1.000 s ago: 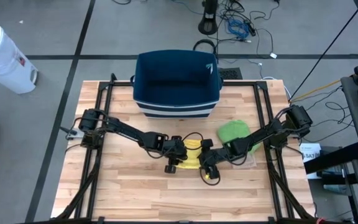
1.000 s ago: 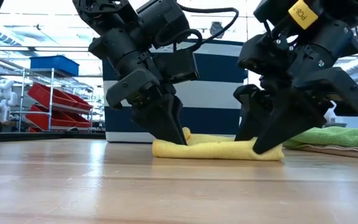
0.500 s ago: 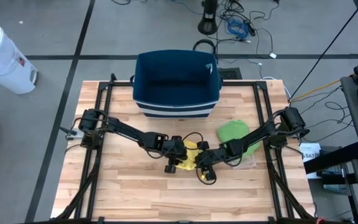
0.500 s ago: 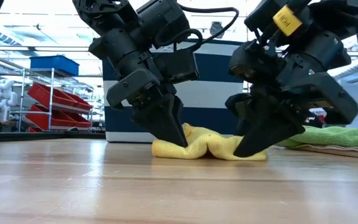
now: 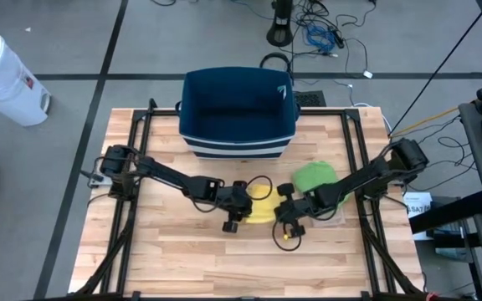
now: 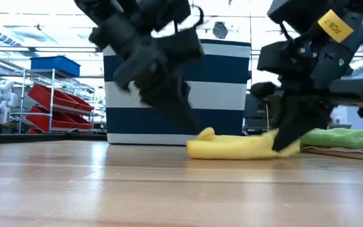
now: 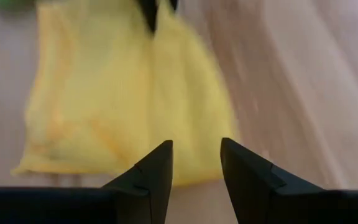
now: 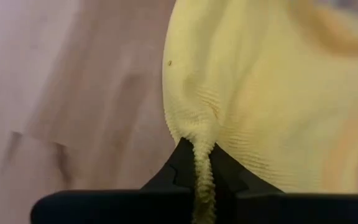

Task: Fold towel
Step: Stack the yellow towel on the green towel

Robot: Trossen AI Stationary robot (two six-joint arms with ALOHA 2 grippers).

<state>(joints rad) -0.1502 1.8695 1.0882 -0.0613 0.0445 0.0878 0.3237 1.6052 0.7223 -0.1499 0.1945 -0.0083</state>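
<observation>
One yellow towel (image 6: 235, 146) lies bunched; right gripper's (image 8: 197, 180) jaws pinch its corner, left gripper's (image 7: 196, 163) jaws gape.

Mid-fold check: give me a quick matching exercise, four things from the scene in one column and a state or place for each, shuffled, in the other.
Things:
1. right hand
2. left hand
3. green cloth
4. striped bin

States or places:
A. at the far edge of the table, behind both arms
B. shut, pinching a corner of the yellow towel
C. open, nothing between its fingers, hovering at the towel's edge
D. lying on the table on the right arm's side of the towel

Pairs: 1-B, 2-C, 3-D, 4-A
</observation>
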